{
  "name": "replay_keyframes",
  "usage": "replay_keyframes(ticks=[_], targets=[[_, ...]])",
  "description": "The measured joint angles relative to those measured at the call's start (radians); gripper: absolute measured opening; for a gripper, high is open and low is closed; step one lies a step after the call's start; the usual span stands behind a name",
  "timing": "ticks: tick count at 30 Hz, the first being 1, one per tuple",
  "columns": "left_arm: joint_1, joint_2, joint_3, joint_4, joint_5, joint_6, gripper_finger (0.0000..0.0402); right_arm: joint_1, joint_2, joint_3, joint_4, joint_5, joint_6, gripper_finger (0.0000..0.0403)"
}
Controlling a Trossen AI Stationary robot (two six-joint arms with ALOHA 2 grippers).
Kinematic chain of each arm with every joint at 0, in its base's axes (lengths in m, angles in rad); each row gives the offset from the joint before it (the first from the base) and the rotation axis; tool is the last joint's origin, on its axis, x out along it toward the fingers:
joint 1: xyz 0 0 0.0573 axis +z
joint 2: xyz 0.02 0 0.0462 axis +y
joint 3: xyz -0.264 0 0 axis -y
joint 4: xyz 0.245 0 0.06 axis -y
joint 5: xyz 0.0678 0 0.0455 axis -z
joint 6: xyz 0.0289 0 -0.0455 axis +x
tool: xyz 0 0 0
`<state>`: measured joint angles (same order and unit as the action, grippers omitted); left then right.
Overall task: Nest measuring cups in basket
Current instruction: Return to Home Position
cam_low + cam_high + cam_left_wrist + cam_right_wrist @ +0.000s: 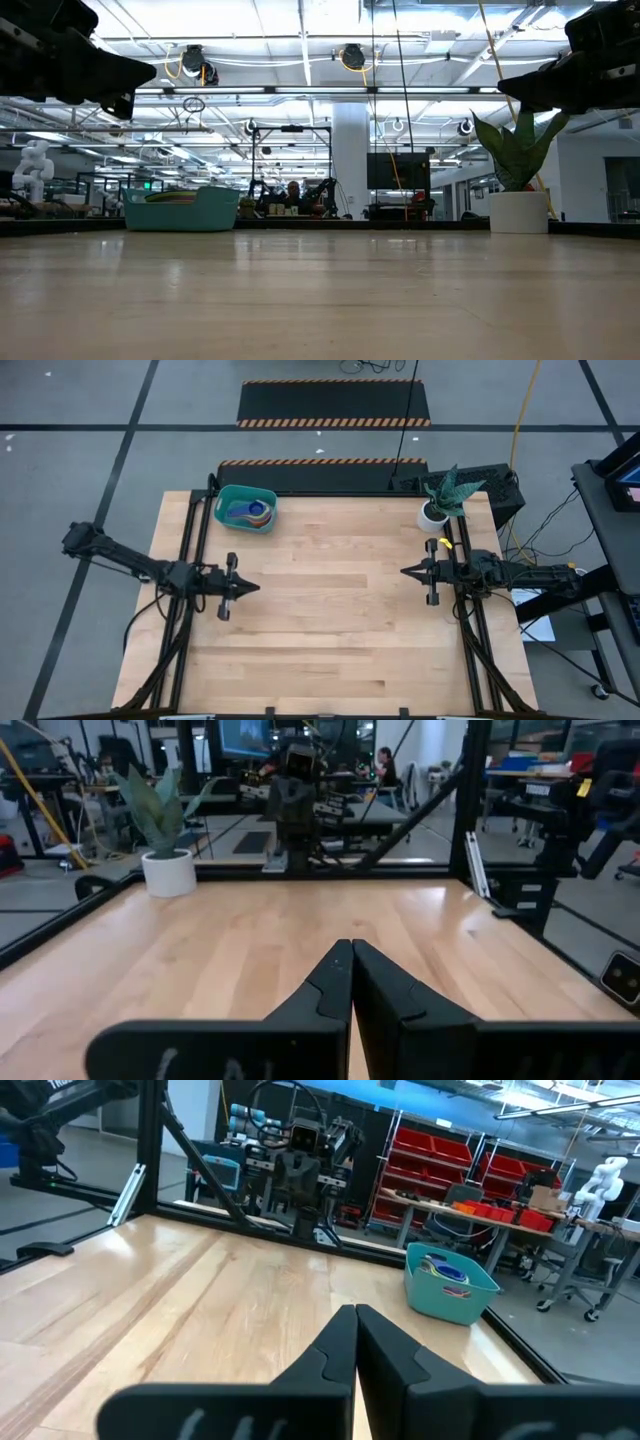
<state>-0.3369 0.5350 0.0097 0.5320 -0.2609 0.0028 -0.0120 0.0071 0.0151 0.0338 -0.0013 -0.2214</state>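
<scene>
The teal basket stands on the table's far left part, with the coloured measuring cups lying inside it; it also shows in the right wrist view as the basket with cups. My left gripper is shut and empty, level above the table's left side, pointing toward the right. My right gripper is shut and empty, level above the table's right side, pointing left. In their own wrist views, the left gripper and the right gripper each show closed fingertips.
A white pot with a green plant stands at the table's far right corner. A black frame runs along the left and right table edges. Bare wood lies between the two grippers.
</scene>
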Motion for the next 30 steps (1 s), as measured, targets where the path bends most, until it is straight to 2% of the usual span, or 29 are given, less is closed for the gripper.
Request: replay_keyframes(ticks=[5,17,30], targets=[[0.052,-0.042,0.0,-0.007,0.076,0.024,0.001,0.0,0.0,0.0,0.0,0.0,0.0,0.0],[0.165,-0.135,0.0,-0.058,0.163,0.029,0.001,0.0,0.0,0.0,0.0,0.0,0.0,0.0],[0.21,-0.372,0.0,-0.292,0.167,0.037,0.001,0.0,0.0,0.0,0.0,0.0,0.0,0.0]])
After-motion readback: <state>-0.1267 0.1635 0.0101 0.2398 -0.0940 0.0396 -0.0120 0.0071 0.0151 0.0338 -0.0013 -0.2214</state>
